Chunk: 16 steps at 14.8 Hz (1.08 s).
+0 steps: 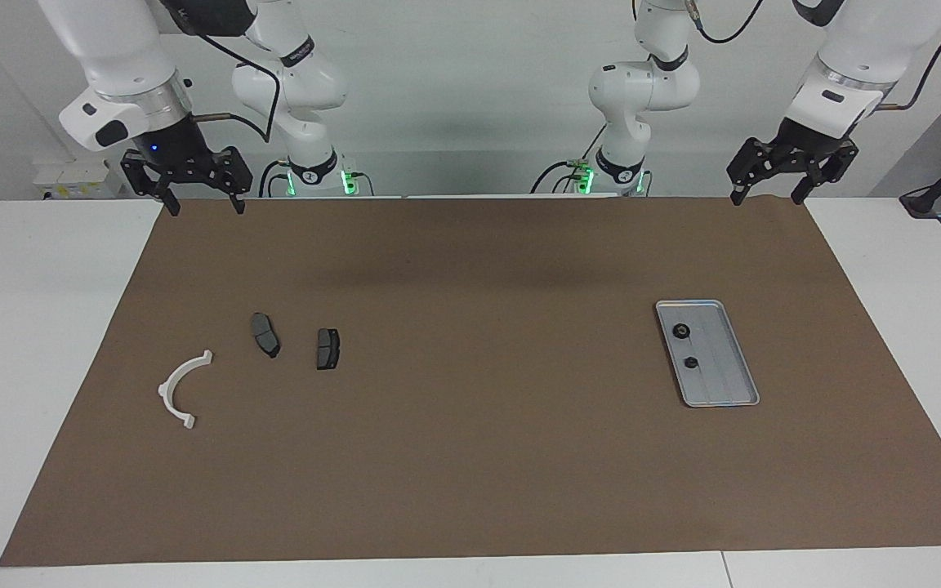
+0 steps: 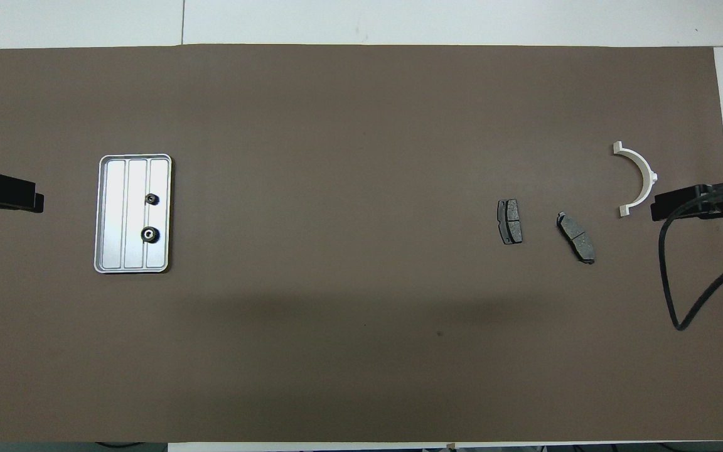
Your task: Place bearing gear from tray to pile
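The silver tray (image 1: 728, 371) (image 2: 113, 213) lies on the brown mat toward the left arm's end of the table. Two small dark bearing gears rest in it: a larger gear (image 1: 681, 331) (image 2: 149, 235) nearer the robots and a smaller gear (image 1: 691, 362) (image 2: 152, 199) farther out. The pile lies toward the right arm's end: a white arc bracket (image 1: 180, 388) (image 2: 637, 179) and two dark brake pads (image 1: 265, 335) (image 2: 576, 237), (image 1: 327, 349) (image 2: 509, 221). My left gripper (image 1: 767, 196) hangs open and empty over the tray's end of the mat. My right gripper (image 1: 203, 206) hangs open and empty over the pile's end.
The brown mat (image 1: 470, 457) covers most of the white table (image 1: 21, 343). A black cable (image 2: 681, 295) loops down from the right arm near the bracket. Between the tray and the pile the mat is bare.
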Motion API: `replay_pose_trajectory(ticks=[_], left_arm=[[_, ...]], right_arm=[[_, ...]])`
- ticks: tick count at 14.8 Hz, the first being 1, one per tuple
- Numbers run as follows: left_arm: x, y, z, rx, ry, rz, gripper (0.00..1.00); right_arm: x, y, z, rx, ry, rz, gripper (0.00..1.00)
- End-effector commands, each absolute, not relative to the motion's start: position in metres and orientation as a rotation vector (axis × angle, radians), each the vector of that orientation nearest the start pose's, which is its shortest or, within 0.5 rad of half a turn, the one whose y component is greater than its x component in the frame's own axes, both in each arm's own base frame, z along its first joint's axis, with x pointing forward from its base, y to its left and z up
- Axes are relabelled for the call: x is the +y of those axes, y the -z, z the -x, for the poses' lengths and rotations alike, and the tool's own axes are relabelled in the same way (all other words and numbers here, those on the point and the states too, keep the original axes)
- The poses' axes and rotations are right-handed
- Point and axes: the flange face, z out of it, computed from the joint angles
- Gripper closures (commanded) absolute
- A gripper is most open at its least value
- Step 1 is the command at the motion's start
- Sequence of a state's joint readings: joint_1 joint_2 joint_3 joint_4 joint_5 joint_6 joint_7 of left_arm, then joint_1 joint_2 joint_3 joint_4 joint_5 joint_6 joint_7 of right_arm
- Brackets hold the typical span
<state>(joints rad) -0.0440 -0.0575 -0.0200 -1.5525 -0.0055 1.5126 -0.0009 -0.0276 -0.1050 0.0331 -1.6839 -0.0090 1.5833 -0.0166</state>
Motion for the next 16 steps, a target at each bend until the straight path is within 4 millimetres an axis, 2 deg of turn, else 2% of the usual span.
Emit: replay_pose_trajectory(ticks=[1, 5, 7, 9, 10, 11, 16], left_arm=[[-0.033, -0.657, -0.518, 0.121, 0.019, 3.145, 0.0], [-0.031, -0.654, -0.513, 0.114, 0.007, 3.146, 0.0], [-0.027, -0.643, -0.509, 0.104, 0.045, 3.148, 0.0], [-0.024, -0.599, -0.501, 0.097, 0.149, 3.144, 0.0], [-0.024, -0.571, -0.503, 0.092, 0.171, 3.143, 0.0], [-0.025, -0.55, -0.508, 0.096, 0.166, 3.143, 0.0], [-0.03, -0.473, -0.544, 0.111, 0.08, 3.146, 0.0]], right_arm=[[0.007, -0.632, -0.521, -0.037, 0.043, 3.124, 0.0], [0.004, -0.632, -0.521, -0.035, 0.046, 3.124, 0.0], [0.006, -0.632, -0.521, -0.037, 0.046, 3.124, 0.0], [0.006, -0.632, -0.521, -0.035, 0.043, 3.124, 0.0], [0.006, -0.632, -0.521, -0.035, 0.043, 3.124, 0.0], [0.005, -0.632, -0.521, -0.035, 0.043, 3.124, 0.0], [0.007, -0.632, -0.52, -0.037, 0.043, 3.124, 0.0]])
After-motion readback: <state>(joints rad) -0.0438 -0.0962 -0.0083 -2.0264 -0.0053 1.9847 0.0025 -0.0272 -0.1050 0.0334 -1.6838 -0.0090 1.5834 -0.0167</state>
